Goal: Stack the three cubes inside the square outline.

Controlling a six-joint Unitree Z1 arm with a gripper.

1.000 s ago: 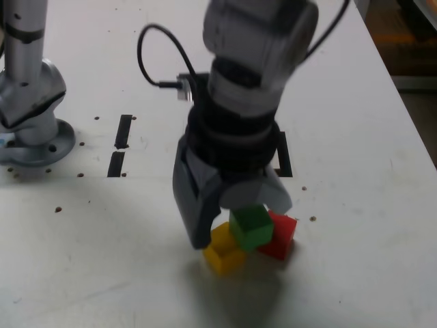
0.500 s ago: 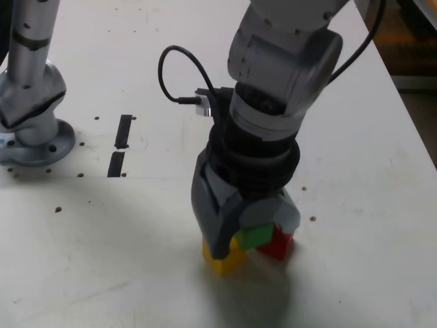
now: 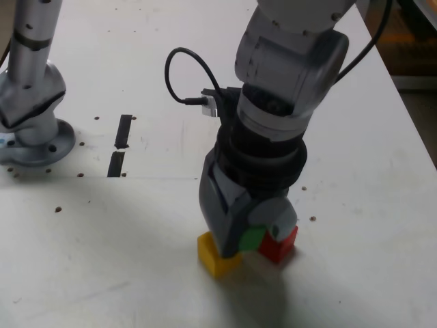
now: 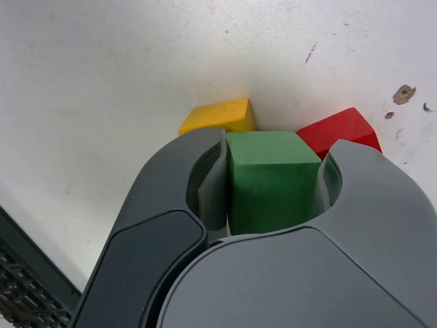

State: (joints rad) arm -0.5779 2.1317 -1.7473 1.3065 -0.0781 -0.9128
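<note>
My gripper (image 3: 252, 236) points straight down at the table and is shut on the green cube (image 3: 251, 238), which fills the gap between the two grey jaws (image 4: 273, 178). The yellow cube (image 3: 217, 257) rests on the table touching the jaw on the exterior view's left. Against the other jaw, on that view's right, lies the red cube (image 3: 278, 246). In the wrist view the yellow cube (image 4: 218, 116) and the red cube (image 4: 338, 130) show just beyond the green one. The square outline is hidden behind my arm.
The arm's grey base (image 3: 31, 102) stands at the exterior view's far left. Two short black strips (image 3: 123, 131) (image 3: 116, 164) lie beside it. A black cable (image 3: 183, 68) loops off the wrist. The table's edge (image 3: 410, 109) runs along that view's right.
The gripper has come down over the green cube and its jaws have closed on it. The yellow cube has shifted slightly towards the exterior view's left.
</note>
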